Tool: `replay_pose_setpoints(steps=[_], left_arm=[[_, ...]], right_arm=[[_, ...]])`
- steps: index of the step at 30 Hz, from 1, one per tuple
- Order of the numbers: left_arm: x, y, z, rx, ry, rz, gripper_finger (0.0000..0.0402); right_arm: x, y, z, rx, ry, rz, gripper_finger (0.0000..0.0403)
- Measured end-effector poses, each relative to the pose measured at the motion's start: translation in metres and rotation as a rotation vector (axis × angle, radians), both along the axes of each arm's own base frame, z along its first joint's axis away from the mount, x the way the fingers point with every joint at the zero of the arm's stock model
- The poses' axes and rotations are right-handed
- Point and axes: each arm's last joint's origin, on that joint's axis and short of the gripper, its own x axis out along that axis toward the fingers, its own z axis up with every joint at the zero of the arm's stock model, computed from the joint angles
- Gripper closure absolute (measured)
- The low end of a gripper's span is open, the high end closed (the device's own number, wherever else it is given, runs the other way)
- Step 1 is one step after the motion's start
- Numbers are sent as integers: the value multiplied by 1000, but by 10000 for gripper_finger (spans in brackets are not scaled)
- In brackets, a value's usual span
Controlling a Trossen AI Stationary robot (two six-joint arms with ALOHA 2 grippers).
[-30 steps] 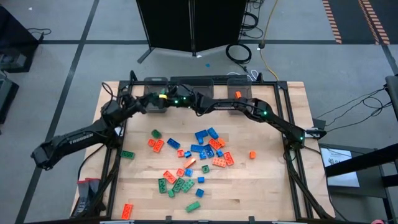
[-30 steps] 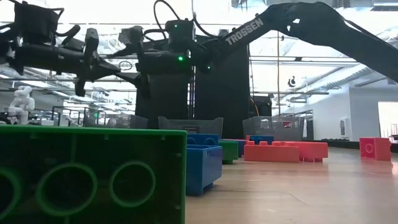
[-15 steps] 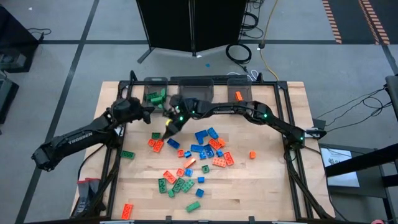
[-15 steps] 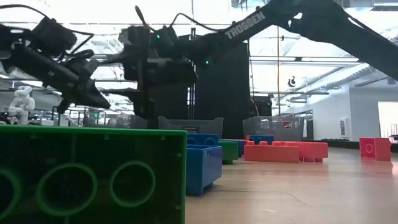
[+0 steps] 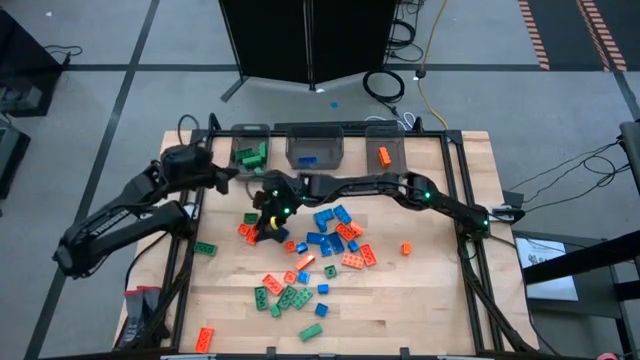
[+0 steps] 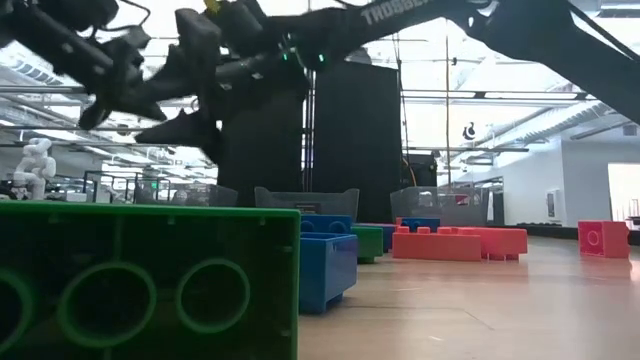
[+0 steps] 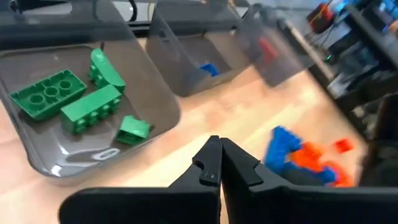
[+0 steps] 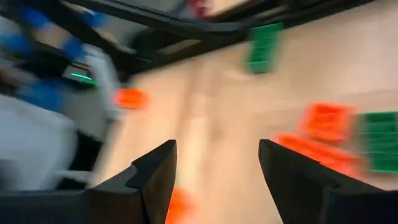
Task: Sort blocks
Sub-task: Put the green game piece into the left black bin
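orange-red and blue blocks (image 5: 322,243) lie on the surface directly below and right of my right tool (image 5: 268,222), which hangs empty with fingers spread; my left tool (image 7: 220,167), pinched closed, waits farther off beside the green bin (image 5: 250,155).

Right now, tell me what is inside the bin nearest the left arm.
The left bin holds four green blocks, loose on its floor, nothing else showing. Its near wall blurs the bottom edge, so a piece there could be missed.
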Motion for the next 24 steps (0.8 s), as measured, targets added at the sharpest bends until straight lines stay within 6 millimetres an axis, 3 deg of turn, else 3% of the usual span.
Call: replay_pose_setpoints(steps=[4,8,16,24], left_arm=[[-9,-8,26,11,-36,2,402],[-20,-18,52,43,-50,-7,402],[-42,-37,91,128,-146,-7,402],[-59,-51,97,129,-147,-5,402]], right_arm=[[2,-1,24,-337,-52,-114,179],[4,-9,35,-413,-84,-203,179],[13,-22,5,-404,-64,-250,179],[19,-27,-18,-420,-59,-262,179]])
